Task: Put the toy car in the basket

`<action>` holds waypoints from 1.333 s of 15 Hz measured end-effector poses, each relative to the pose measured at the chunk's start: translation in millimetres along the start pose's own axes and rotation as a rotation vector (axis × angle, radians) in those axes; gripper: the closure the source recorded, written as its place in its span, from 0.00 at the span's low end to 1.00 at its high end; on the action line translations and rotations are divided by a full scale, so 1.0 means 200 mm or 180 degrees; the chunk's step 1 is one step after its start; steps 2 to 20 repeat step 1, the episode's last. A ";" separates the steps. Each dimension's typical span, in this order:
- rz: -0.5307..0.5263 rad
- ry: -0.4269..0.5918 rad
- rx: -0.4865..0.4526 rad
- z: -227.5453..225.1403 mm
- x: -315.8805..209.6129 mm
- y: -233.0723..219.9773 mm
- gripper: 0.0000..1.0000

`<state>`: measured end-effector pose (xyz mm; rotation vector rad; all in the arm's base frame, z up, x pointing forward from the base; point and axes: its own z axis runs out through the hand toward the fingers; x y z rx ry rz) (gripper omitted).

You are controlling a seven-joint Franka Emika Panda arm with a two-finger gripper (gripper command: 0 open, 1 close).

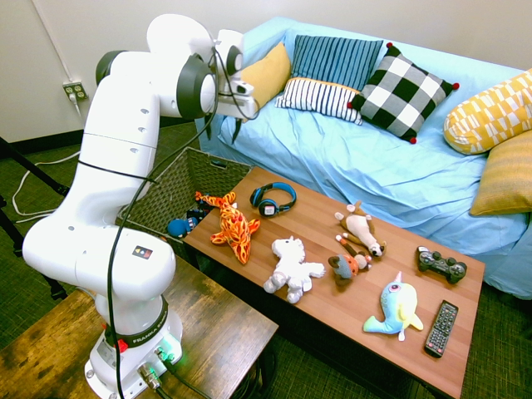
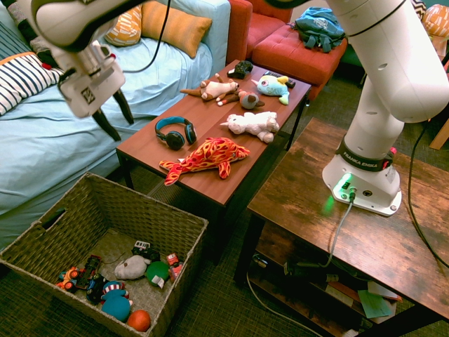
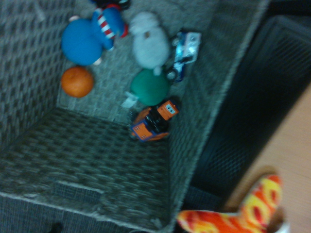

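Toy car [image 2: 173, 265] inside basket [image 2: 184, 223]

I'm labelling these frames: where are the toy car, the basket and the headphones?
toy car [image 3: 153, 121]: wrist view, orange body.
basket [image 2: 137, 199]: second exterior view, woven rim.
headphones [image 2: 175, 131]: second exterior view, blue earcup.

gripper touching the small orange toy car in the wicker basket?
Apart. Second exterior view: gripper hangs high above the basket; car lies on its floor.

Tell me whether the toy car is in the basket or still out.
In. The toy car lies on the floor of the basket beside other toys; the gripper hangs open and empty above.
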<state>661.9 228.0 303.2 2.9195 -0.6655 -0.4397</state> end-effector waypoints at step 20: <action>0.0136 0.0067 0.0107 -0.08 0.15 0.23 0.00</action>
